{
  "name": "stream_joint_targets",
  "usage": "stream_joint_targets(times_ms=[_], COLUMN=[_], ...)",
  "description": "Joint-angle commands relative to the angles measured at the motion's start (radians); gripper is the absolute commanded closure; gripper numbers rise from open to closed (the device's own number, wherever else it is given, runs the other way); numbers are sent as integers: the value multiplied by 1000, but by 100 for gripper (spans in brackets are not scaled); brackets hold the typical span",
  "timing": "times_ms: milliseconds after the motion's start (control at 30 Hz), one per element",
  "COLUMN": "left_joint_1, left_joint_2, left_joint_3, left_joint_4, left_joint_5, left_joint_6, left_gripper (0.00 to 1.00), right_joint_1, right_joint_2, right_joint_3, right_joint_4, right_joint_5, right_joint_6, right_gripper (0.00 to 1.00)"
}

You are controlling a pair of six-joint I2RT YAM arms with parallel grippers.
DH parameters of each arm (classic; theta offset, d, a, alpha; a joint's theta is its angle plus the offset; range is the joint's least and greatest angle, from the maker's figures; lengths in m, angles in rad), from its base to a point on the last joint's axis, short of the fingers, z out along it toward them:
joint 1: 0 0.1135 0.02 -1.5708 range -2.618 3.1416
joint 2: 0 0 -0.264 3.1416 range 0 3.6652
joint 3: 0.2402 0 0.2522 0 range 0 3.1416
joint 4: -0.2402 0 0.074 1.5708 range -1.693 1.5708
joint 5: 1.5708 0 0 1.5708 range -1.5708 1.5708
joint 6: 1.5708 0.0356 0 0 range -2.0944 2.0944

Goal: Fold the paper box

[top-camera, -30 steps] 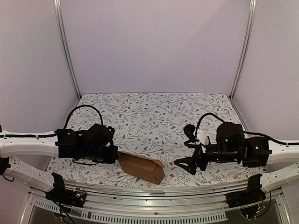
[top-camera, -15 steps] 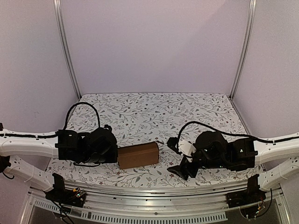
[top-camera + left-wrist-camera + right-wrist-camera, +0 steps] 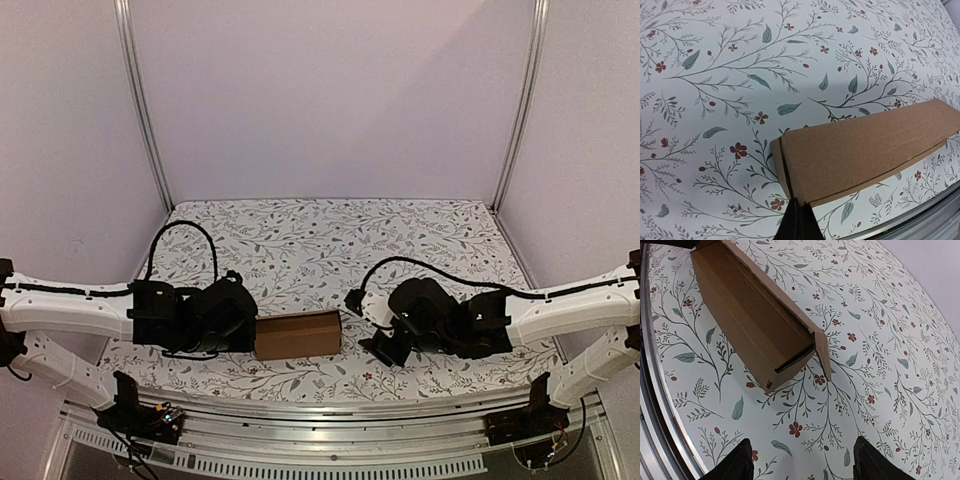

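While the left jaws sit pressed together on the near edge of the paper box [image 3: 865, 150] at the bottom of the left wrist view, pinching what looks like a thin wall of card, the right jaws stand apart with nothing between their fingertips [image 3: 735, 462]. The box is lengthwise at lower centre of the top view, held up off the table [image 3: 330, 240] by the left jaws, between the two arms. Its open end [image 3: 795, 360] faces the right arm, one side flap [image 3: 822, 352] ajar. To close it well, I'd judge the right jaws should come in squarely and press that flap along its crease — the left pinch bracing the far end, no twisting.
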State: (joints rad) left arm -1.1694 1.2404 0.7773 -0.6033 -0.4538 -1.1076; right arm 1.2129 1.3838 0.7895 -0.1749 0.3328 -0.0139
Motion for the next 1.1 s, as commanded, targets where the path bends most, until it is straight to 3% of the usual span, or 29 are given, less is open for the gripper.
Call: stream_joint_targets(times_ms=[0, 267, 667, 1067], left_joint_1=[-20, -21, -24, -24], left_joint_2=[7, 9, -12, -11], left_joint_3=[7, 7, -11, -15], left_joint_4=[-13, -7, 0, 10], left_joint_5=[-12, -13, -15, -10], left_joint_6=[13, 37, 48, 53], left_gripper=[100, 100, 100, 100], right_joint_1=[-43, -91, -123, -124], right_joint_2=[34, 107, 174, 212], right_joint_3=[25, 64, 96, 118], right_joint_4=[74, 156, 166, 166], right_joint_5=[-46, -113, -144, -105], right_joint_6=[-81, -158, -199, -196], right_gripper=[32, 44, 68, 77])
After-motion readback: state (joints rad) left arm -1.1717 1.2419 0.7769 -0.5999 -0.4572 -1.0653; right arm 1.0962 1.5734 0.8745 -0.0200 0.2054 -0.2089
